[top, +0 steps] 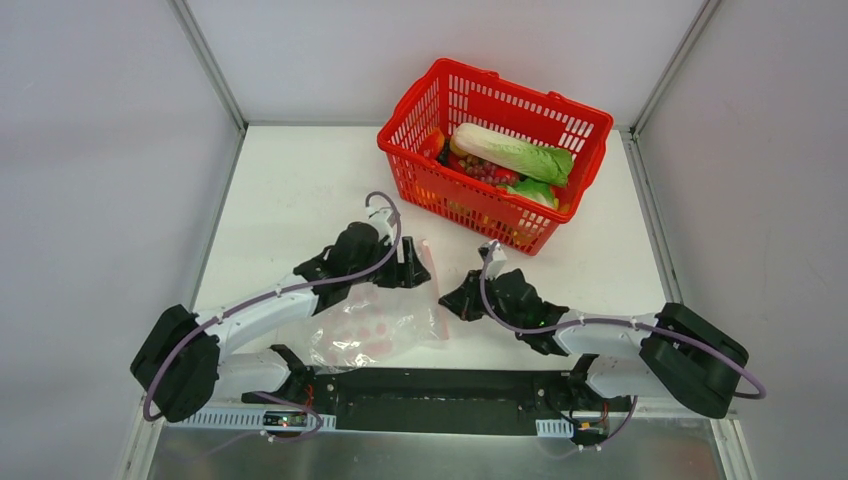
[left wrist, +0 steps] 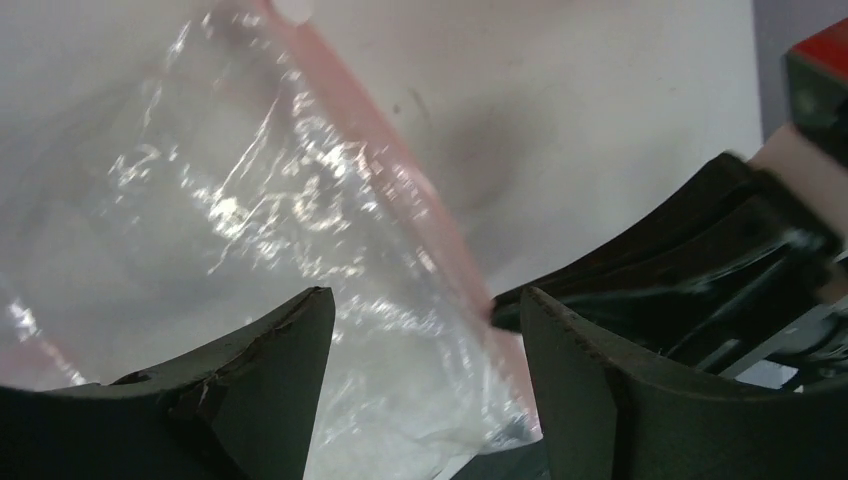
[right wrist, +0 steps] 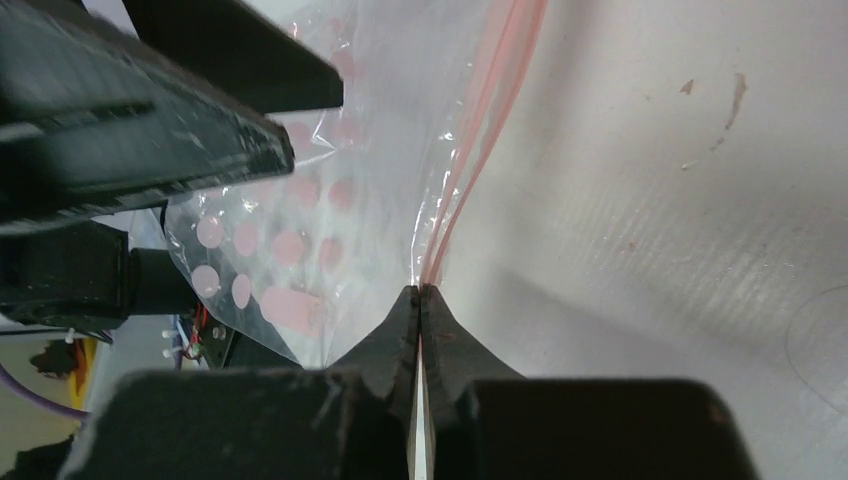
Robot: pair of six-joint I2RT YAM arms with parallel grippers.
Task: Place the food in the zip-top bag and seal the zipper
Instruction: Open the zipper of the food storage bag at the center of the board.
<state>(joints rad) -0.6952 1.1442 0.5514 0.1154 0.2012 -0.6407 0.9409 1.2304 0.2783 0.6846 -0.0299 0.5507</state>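
The clear zip-top bag [top: 375, 325] with pink spots lies flat between the two arms. Its pink-red zipper [top: 438, 318] runs along its right edge. My right gripper [top: 452, 300] is shut on the zipper strip [right wrist: 490, 110], pinching it at the fingertips [right wrist: 420, 290]. My left gripper [top: 412, 268] is open over the bag's far end. In the left wrist view the bag's plastic [left wrist: 250, 200] and the zipper [left wrist: 400, 160] lie between its spread fingers [left wrist: 428, 300]. The food sits in the red basket: the long pale-green cabbage [top: 515, 152], a red piece [top: 500, 175] and an orange piece [top: 433, 143].
The red plastic basket [top: 590, 125] stands at the back right of the white table. Grey walls enclose the table on three sides. The black base bar [top: 440, 385] runs along the near edge. The right gripper's black body [left wrist: 700, 260] shows in the left wrist view.
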